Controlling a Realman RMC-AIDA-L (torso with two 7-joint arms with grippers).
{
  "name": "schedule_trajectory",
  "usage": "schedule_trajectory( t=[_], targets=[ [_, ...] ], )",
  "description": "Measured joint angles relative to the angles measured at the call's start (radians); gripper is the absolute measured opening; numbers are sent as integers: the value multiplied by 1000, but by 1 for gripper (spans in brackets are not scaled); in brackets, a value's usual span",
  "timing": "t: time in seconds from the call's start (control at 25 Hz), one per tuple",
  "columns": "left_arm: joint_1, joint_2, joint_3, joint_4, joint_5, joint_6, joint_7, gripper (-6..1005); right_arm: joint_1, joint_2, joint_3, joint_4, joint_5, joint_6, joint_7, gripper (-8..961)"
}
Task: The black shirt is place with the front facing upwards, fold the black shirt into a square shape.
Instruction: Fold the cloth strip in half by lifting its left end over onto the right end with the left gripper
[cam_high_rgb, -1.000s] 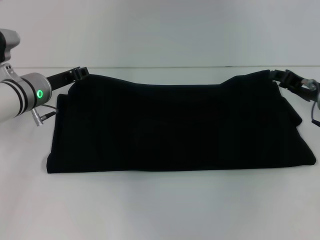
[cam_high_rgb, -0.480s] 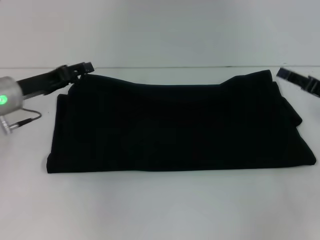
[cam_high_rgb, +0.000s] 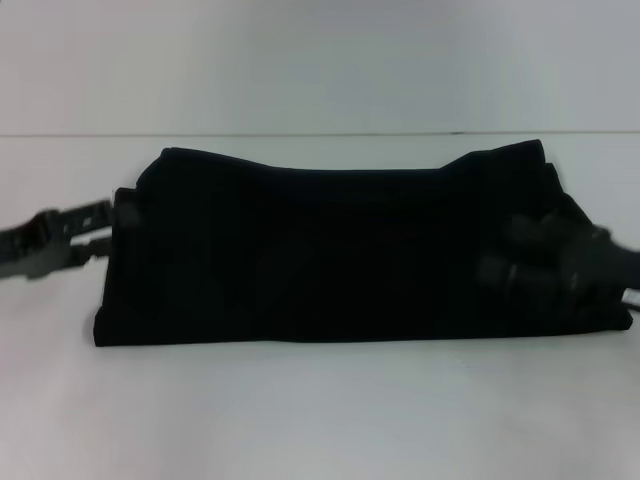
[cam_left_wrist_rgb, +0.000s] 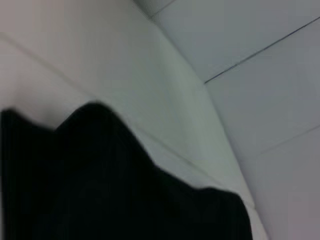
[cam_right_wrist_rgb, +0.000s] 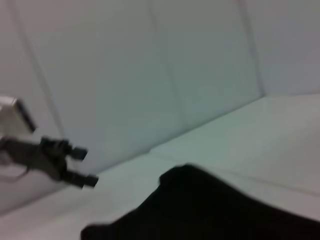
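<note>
We see the black shirt (cam_high_rgb: 340, 250) lying folded into a wide band across the middle of the frame on the white tabletop (cam_high_rgb: 320, 410), no lettering showing. Our left claw (cam_high_rgb: 105, 215) sits at the left edge of the frame, just beside the shirt's left border. Our right claw (cam_high_rgb: 500, 262) is at the right, over the shirt's right end. Both are blurred, so we cannot tell how their fingers stand.
</note>
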Motion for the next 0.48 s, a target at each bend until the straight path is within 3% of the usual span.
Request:
schedule_trajectory(
  t=[0.28, 0.48],
  targets=[
    [52, -6, -9, 23, 126, 8, -136, 936, -13, 69, -10, -5, -79, 21, -256, 936],
    [58, -8, -16, 23, 183, -9, -212, 936, -5, 74, -7, 30, -74, 69, -299, 931]
  ],
)
